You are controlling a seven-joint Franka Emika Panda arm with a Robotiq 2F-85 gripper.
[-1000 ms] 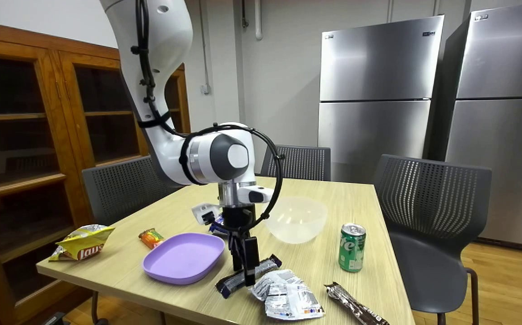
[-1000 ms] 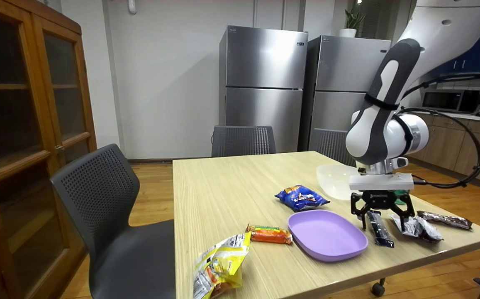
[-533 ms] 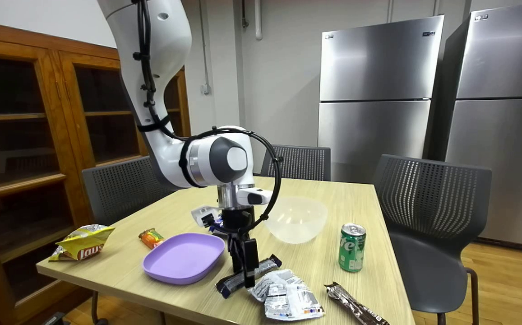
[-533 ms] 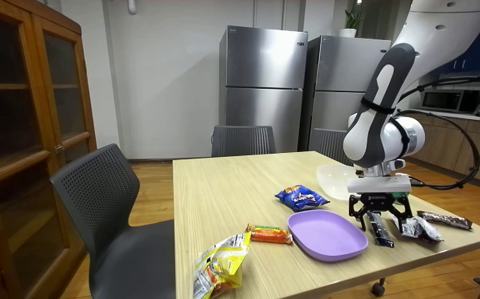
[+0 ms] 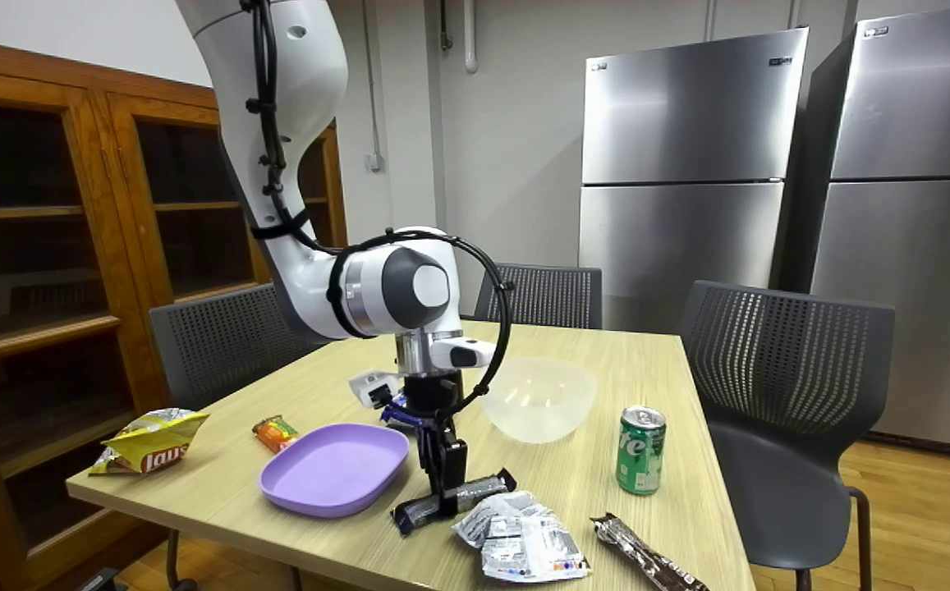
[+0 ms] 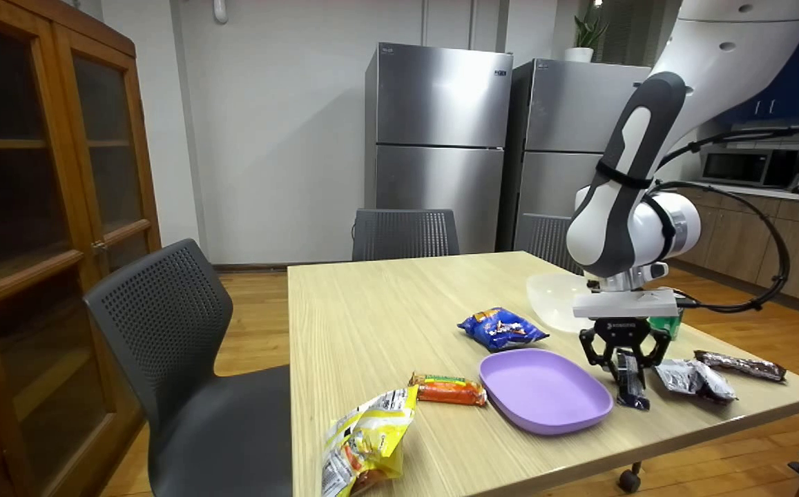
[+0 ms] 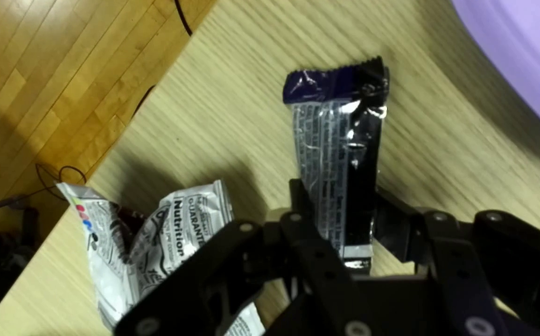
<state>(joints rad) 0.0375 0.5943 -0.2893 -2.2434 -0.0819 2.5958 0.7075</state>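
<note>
The gripper (image 7: 342, 210) clamps the bar (image 7: 335, 154), its 2 fingers (image 7: 396, 226) set to the bar's width, 1 against each long side. The bar lies on the table (image 6: 371, 310), between the plate (image 6: 545, 390) and the silver packet (image 5: 528, 538).

Both exterior views are bright and clear. In an exterior view, white light glares off the steel refrigerator (image 6: 440, 124), and a faint slanted shadow lies on the wall (image 6: 268, 138). In an exterior view, the edge refrigerator (image 5: 918, 246) leans and looks stretched. The wrist view is dimmer and fuzzy. White spots shine on the snack bar (image 7: 337, 158). Soft shadows sit by the silver snack bag (image 7: 157, 252) and purple plate (image 7: 526, 46). The gripper (image 7: 339, 191) looks dark and blurry.
</note>
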